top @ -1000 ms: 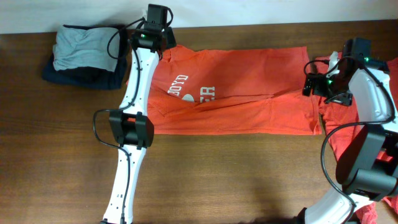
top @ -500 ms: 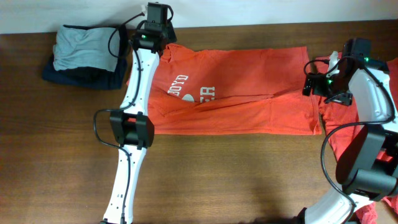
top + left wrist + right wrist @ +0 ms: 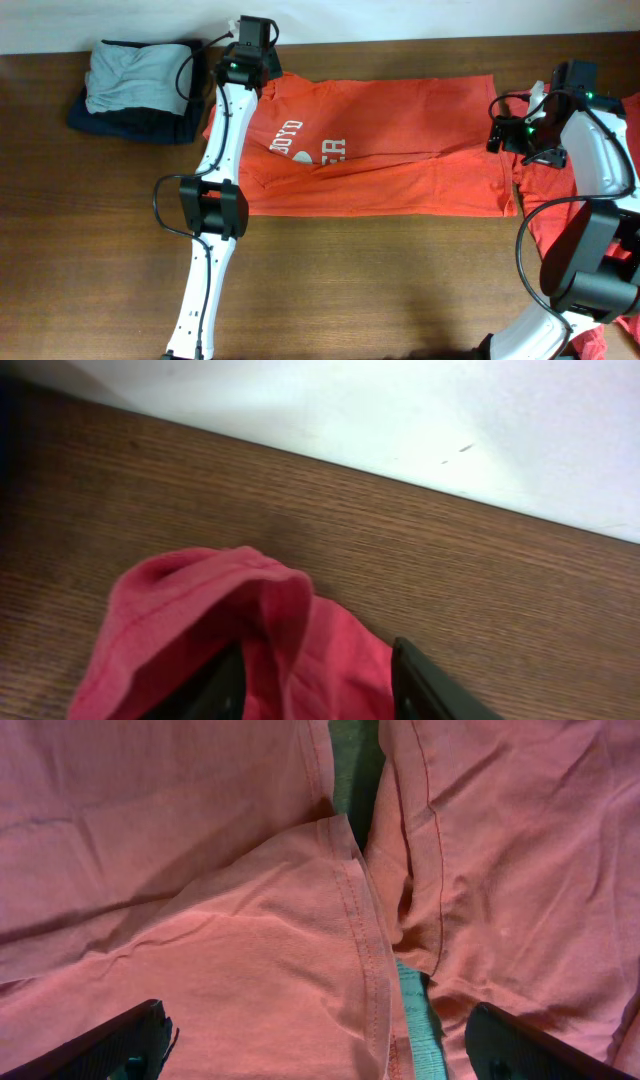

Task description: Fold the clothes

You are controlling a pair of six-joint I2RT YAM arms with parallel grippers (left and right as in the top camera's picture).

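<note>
- The table (image 3: 400, 290) is dark wood and runs back to a pale wall (image 3: 400, 410).
- The T-shirt (image 3: 420, 150), orange-red, lies spread lengthwise across the far middle of the table. A long crease runs through it, and white lettering (image 3: 310, 147) partly shows near its left end.
- It looks like light, limp cotton. It should sag from any hold, wrinkle easily and drag on the wood, so corners and stitched edges are the best places to take it, one at each end so a fold travels evenly.
- A second orange-red garment (image 3: 552, 222) lies under the right arm, just beside the shirt's right end.
- A pile (image 3: 135, 90) of grey and dark clothes sits at the far left, near the shirt's left end.
- The left gripper (image 3: 320, 680) is at the shirt's far-left corner, its jaws closing on a bunched fold of the fabric.
- The right gripper (image 3: 325, 1045) hovers over the right-hand hem (image 3: 350, 920), jaws spread wide and holding nothing.
</note>
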